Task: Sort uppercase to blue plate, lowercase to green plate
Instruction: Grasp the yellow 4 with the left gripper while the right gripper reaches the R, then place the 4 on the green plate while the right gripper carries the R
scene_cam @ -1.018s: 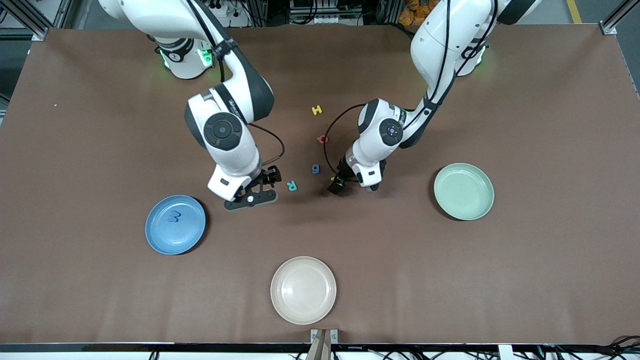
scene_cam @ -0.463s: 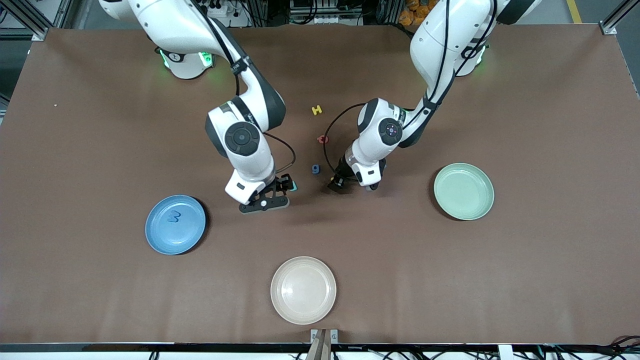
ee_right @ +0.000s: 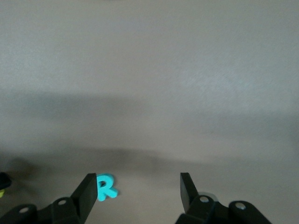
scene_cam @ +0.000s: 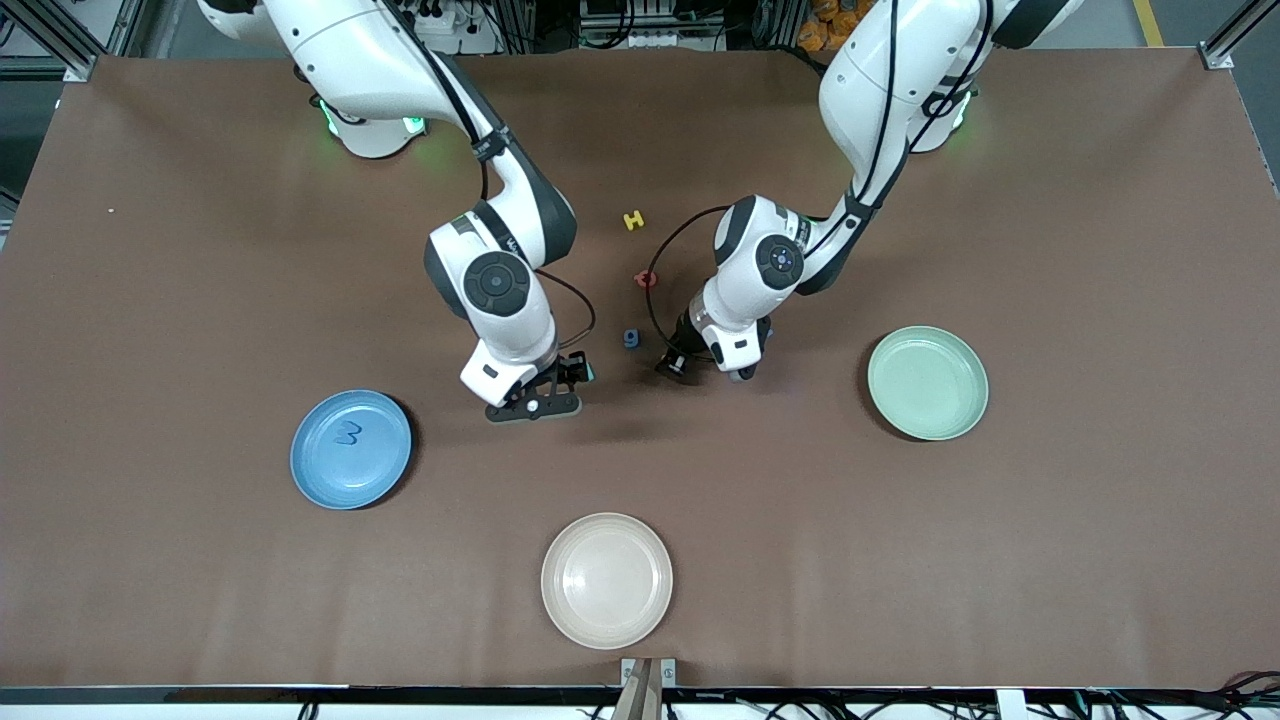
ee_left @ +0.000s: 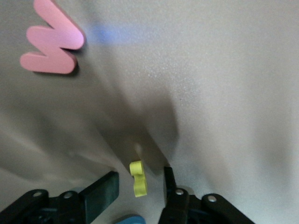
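My right gripper (scene_cam: 572, 378) is open and well above the table, with the teal R (ee_right: 106, 187) just inside one finger (ee_right: 88, 192). The R's edge also shows in the front view (scene_cam: 589, 372). My left gripper (scene_cam: 672, 365) is open, low over the table, and straddles the tiny yellow h (ee_left: 138, 178). The red w (ee_left: 50, 44) lies a little way off, and a blue letter's edge (ee_left: 131, 219) shows under the gripper. The blue g (scene_cam: 631, 338), red Q (scene_cam: 646, 279) and yellow H (scene_cam: 633, 220) lie between the arms. The blue M (scene_cam: 348, 433) lies in the blue plate (scene_cam: 385, 470). The green plate (scene_cam: 927, 383) holds nothing.
A cream-white plate (scene_cam: 606, 580) sits near the table's front edge, nearer to the camera than both grippers. The blue plate is toward the right arm's end, the green plate toward the left arm's end. Bare brown table lies around them.
My right gripper has moved down toward the teal R. My left gripper has shifted only slightly.
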You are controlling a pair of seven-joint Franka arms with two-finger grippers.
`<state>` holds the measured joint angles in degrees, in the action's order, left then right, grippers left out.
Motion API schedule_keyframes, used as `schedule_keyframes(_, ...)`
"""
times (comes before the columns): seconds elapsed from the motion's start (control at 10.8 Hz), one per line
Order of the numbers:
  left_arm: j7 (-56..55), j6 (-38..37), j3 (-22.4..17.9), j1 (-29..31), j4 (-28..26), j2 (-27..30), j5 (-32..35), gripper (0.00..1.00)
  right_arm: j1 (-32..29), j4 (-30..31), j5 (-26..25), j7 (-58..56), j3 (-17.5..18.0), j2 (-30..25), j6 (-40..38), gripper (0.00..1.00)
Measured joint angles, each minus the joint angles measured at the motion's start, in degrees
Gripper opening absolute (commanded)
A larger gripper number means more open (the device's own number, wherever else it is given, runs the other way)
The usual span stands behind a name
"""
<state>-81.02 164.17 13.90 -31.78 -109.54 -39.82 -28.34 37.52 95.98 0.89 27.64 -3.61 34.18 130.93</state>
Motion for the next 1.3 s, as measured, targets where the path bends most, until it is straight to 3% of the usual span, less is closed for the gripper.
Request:
schedule_keyframes(0.19, 0.3, 0.4, 0.0, -0.2, 0.2, 0.0, 0.0, 0.1, 0.2, 0.1, 0.0, 2.8, 1.9, 1.7, 2.0, 0.79)
schedule_keyframes(0.37, 0.8, 0.6, 0.0, -0.6, 0.2, 0.1, 0.0, 0.0, 0.5, 0.5, 0.0, 3.6, 2.9, 3.5, 4.2, 0.79)
schedule_keyframes(0.65, 1.2, 0.6, -0.1, -0.6, 0.2, 0.1, 0.0, 0.0, 0.5, 3.6, -1.1, 3.6, 3.7, 4.1, 9.3, 0.79)
schedule_keyframes(1.02, 3.8, 0.5, -0.1, -0.7, 0.1, 0.2, 0.2, 0.0, 0.5, 4.9, -2.3, 2.0, 5.0, 4.2, 9.8, 0.73)
schedule_keyframes(1.3, 4.7, -4.4, -0.6, -0.5, 0.0, 1.3, 6.2, 0.0, 0.5, 5.1, -3.4, 0.3, 5.2, 4.7, 9.9, 0.7)
